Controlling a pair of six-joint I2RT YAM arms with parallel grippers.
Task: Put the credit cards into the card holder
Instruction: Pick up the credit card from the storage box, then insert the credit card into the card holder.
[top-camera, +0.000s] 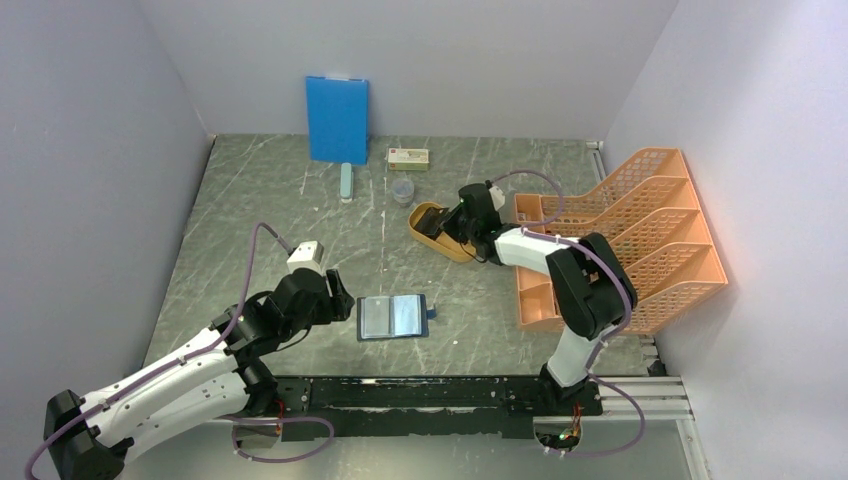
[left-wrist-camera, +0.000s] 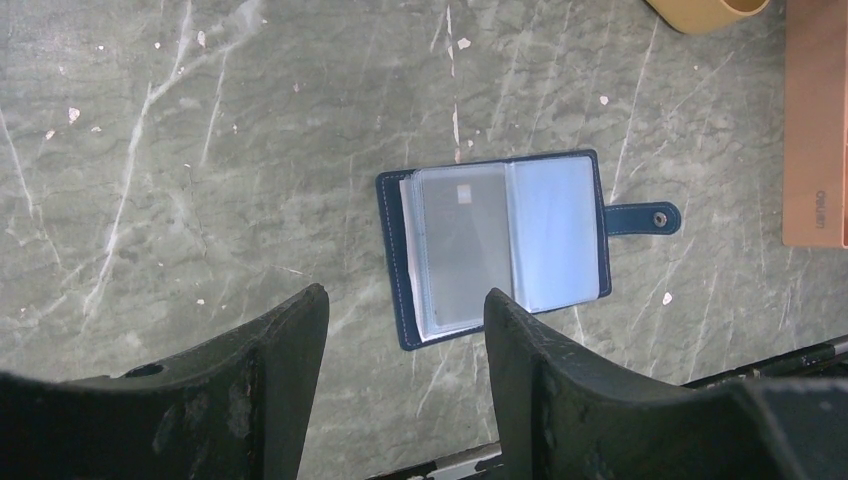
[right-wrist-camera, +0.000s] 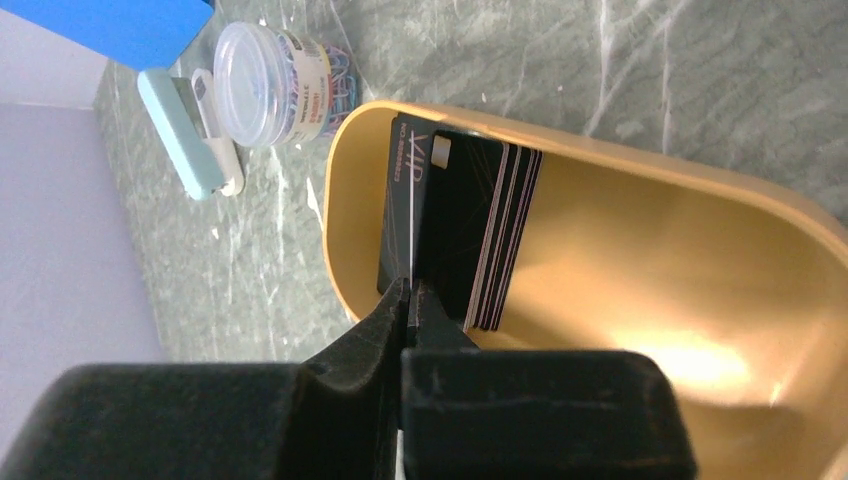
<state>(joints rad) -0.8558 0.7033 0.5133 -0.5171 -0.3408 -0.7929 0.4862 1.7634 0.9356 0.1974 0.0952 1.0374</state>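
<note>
Right pincer (right-wrist-camera: 408, 292) pinching black card (right-wrist-camera: 398, 215) lettered "VIP", in yellow tray (right-wrist-camera: 660, 270).

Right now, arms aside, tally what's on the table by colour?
Blue: 2 (board, card holder)
Orange-yellow: 2 (file rack, tray)
Pale teal: 1 (bar)
Clear: 1 (jar)
White-green: 1 (small box)
Black: 1 (card stack in the tray)
Total: 8

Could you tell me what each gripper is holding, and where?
Right gripper pinches one black card by its near edge; left gripper holds nothing.
</note>
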